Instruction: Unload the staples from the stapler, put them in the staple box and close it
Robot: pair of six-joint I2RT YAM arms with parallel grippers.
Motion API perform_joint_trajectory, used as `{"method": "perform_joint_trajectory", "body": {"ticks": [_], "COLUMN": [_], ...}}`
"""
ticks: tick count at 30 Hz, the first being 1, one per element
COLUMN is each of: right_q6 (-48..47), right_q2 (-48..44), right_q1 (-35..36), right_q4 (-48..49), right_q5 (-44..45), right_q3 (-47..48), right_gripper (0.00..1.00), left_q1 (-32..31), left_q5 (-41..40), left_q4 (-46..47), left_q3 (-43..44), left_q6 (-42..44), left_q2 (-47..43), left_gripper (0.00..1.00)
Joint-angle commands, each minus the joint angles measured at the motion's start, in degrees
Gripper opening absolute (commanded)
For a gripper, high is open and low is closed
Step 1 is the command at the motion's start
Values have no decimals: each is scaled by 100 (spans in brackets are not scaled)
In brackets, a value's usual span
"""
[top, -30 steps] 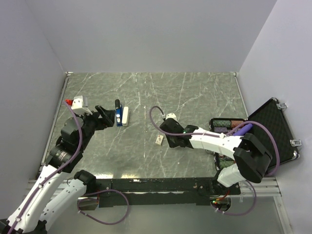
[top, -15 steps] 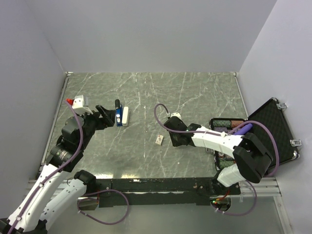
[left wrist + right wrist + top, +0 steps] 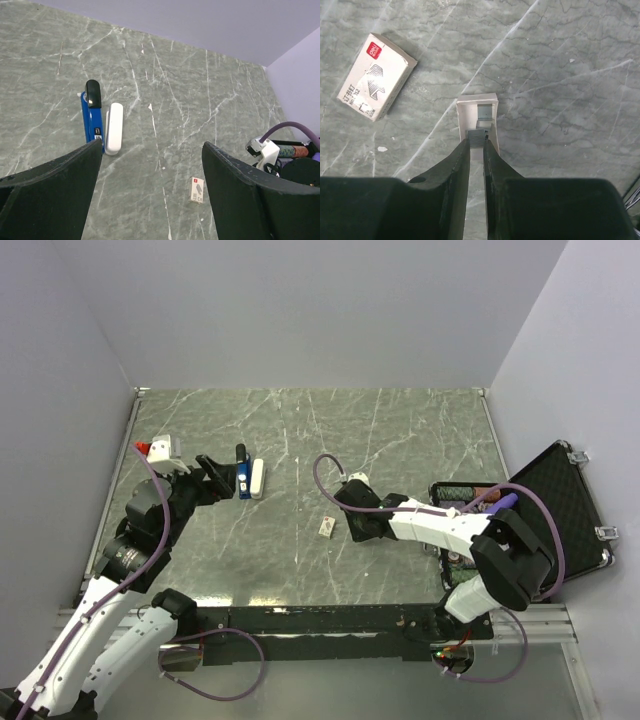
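Your right hand (image 3: 476, 145) is nipped almost shut on a grey metal staple strip (image 3: 478, 135), directly over the small white card tray (image 3: 462, 106). Step judged: depositing; next, release it squarely. Your left hand (image 3: 151, 147) gapes wide; the glossy blue, black-topped stapler (image 3: 93, 116) lies flat on the marbled worktop (image 3: 210, 85) just ahead of it.

Blue stapler (image 3: 93, 117) with black top, lying flat, closed

The white box (image 3: 375, 76) carries a red "deli" logo — remaining print unclear.
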Motion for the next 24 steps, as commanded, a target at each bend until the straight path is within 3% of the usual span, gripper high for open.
{"method": "perform_joint_trajectory", "body": {"ticks": [1,10,24], "right_q6": [27,26,18], "right_q2": [87,114,-571], "right_q1": [-27,-80,-89], "right_q4": [126,126,-155], "right_q5": [-3,50,261], "right_q3": [96,149,193], "right_gripper": [21,35,42], "left_q1": [22,22,31], "left_q5": [95,113,446], "left_q4": [227,235,244], "left_q3": [16,16,51], "left_q6": [-34,-34,-43], "left_q2": [39,66,364], "left_gripper": [85,85,85]}}
